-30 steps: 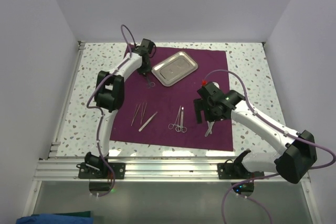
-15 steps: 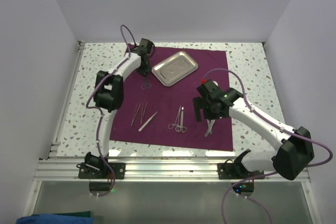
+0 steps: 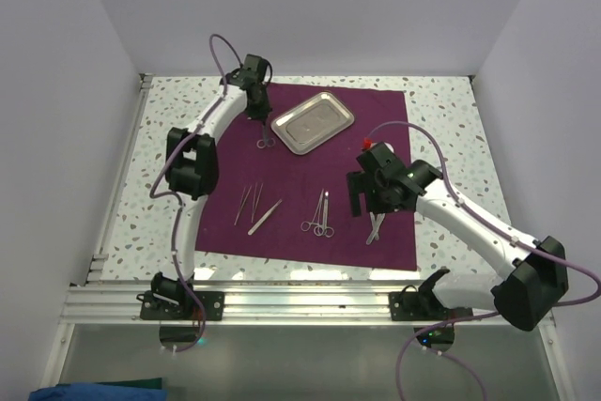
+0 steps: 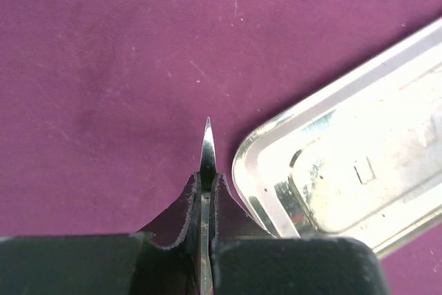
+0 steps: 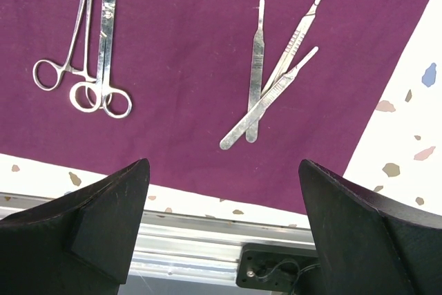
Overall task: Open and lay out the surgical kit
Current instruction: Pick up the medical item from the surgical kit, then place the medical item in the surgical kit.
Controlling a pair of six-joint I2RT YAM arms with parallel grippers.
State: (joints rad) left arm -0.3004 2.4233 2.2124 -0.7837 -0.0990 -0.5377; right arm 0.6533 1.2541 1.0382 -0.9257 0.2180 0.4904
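Kit cloth point(image 3: 376, 110) lay spread flat on the table, with the tray point(image 3: 313, 122) toward its 12 o'clock edge. Tweezers point(image 3: 250, 199), forceps point(image 3: 319, 218) and scalpels point(image 3: 376, 228) sat in a loose row toward 6 o'clock.

The left gripper point(image 3: 255, 117) hung just off the tray's 9 o'clock side, its jaws pinched tight on a thin ringed tool point(image 3: 264, 141). In the wrist view, the tool's pointed tip point(image 4: 207, 146) stuck out past the fingers above bare cloth, near the tray rim point(image 4: 276, 170) but apart from it. The right gripper point(image 3: 357, 199) hovered at about 4 o'clock on the cloth, jaws spread wide and holding nothing, with the scalpels point(image 5: 266, 81) and forceps point(image 5: 90, 53) below it.

Unwrapping looked finished, and the step in hand appeared to be laying out the instruments one by one. The next move likely called for carrying the ringed tool toward 6 o'clock, lowering it onto open cloth beside the tweezers, and releasing it only once it rested flat, clear of the others.
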